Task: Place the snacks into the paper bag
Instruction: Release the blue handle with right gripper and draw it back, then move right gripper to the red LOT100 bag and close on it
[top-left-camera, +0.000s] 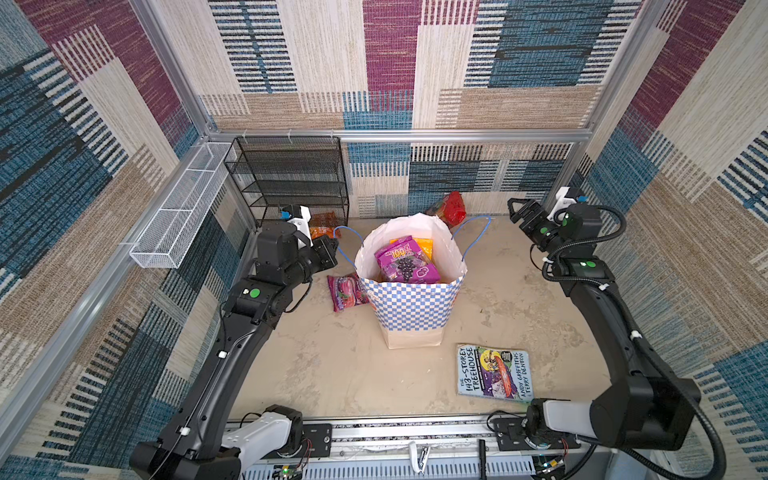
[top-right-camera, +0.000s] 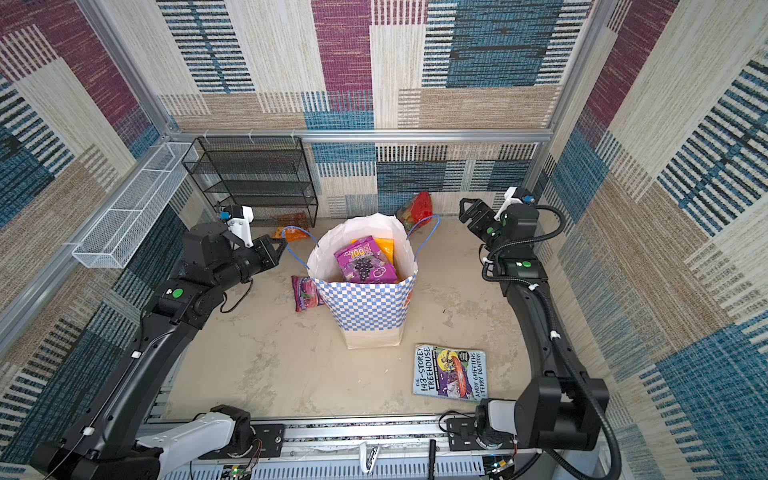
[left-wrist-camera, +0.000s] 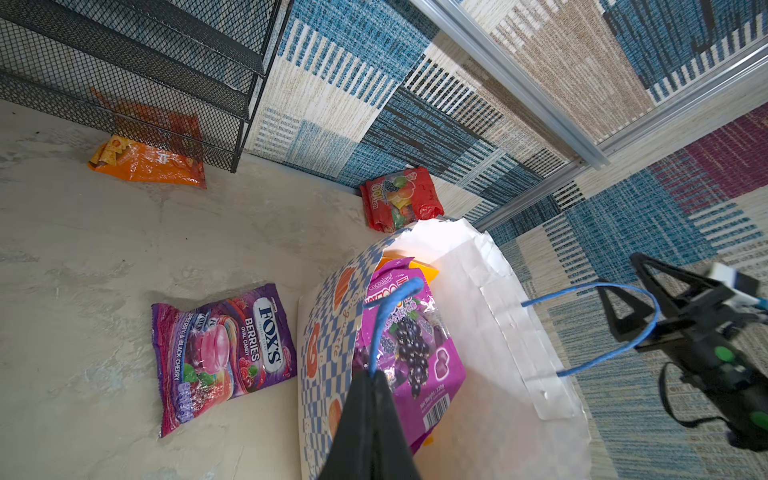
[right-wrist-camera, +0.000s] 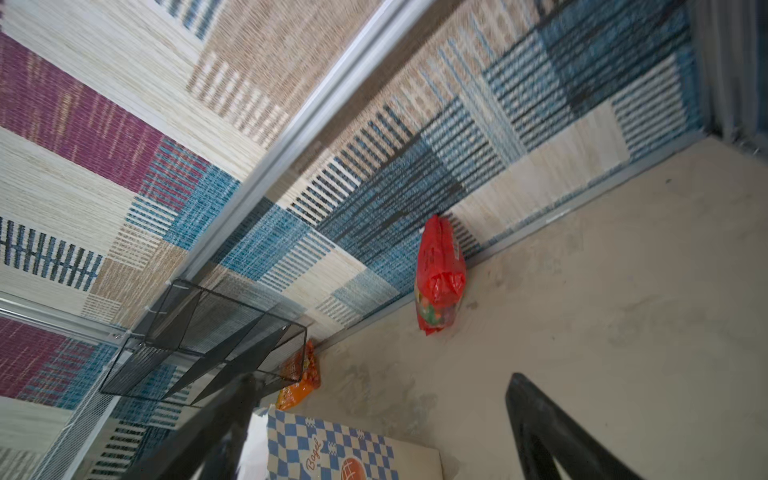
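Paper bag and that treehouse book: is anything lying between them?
Nothing: only bare tabletop separates the paper bag from the book, as both top views show.

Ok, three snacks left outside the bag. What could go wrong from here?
1. The left gripper is shut on a blue cord handle; a hard pull may tip or tear the paper bag.
2. The orange chips packet lies partly under the black mesh rack; a gripper reaching in could strike the rack.
3. The red packet sits behind the bag; the open right gripper could snag the other handle reaching for it.
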